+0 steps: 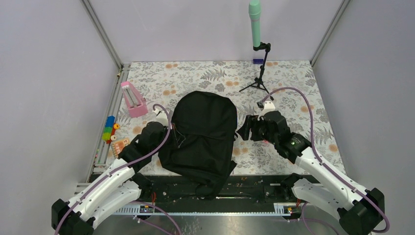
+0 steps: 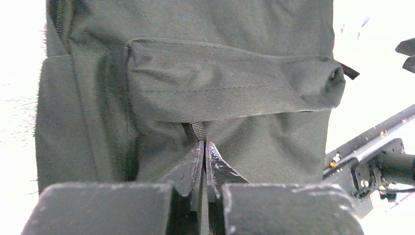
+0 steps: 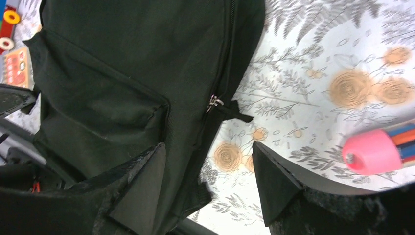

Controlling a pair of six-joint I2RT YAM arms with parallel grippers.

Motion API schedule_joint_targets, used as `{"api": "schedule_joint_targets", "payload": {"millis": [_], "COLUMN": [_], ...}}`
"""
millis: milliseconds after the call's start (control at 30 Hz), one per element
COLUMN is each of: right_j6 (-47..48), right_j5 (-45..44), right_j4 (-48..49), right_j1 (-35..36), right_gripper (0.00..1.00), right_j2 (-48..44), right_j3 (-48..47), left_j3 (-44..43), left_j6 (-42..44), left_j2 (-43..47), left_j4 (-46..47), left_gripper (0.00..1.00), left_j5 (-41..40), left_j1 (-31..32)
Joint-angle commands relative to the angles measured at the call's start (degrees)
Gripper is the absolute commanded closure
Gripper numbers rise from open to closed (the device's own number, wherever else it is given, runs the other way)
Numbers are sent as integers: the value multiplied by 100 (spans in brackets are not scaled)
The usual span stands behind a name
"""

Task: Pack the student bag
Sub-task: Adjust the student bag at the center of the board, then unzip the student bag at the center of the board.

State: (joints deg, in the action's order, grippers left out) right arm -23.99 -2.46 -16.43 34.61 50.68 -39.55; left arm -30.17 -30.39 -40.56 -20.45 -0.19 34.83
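On a floral-patterned table [image 1: 293, 83], the student bag [image 1: 203, 129] is laid flat at the near middle, and its contents cannot be seen. Its webbing tab [image 2: 197, 129] is pinched by the closed left gripper [image 2: 204, 147]. The right gripper [image 3: 208, 147] is held open at its right edge.

Overhead view, close wrist views, sharing bag [image 1: 203, 132]

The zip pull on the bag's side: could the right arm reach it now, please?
Probably yes: the open right gripper faces the zip pull on the edge of the student bag, with nothing between them.
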Motion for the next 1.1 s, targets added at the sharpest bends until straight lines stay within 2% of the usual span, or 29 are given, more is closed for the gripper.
{"api": "schedule_joint_targets", "payload": {"millis": [0,200,400,633,733,867,1067], "right_j6": [-282,-480,-711,-1068,-1157,-1156,-1131], "right_j5": [784,721,277,-1,-84,-85,-88], "right_j4": [449,755,1299,2004,2166,2248,2267], "right_j1": [47,430,1215,1406,1417,1426,1426], "right_gripper": [29,29,28,30,35,47,53], "right_j2": [-161,-208,223,862,971,1170,1317], "right_j3": [229,507,609,707,730,652,549], "left_j3": [-120,-46,-13,-169,-181,-137,-47], "left_j6": [19,-222,-398,-275,-312,-427,-612], "left_j2": [-98,-11,-365,-753,-814,-902,-1213], "left_j4": [138,380,922,1241,1418,1675,2248], "left_gripper": [100,100,100,100,100,100,100], "left_j5": [1100,1151,1373,1629,1744,1813,1814], "left_j1": [-11,-11,-11,-3,-5,44,301]}}
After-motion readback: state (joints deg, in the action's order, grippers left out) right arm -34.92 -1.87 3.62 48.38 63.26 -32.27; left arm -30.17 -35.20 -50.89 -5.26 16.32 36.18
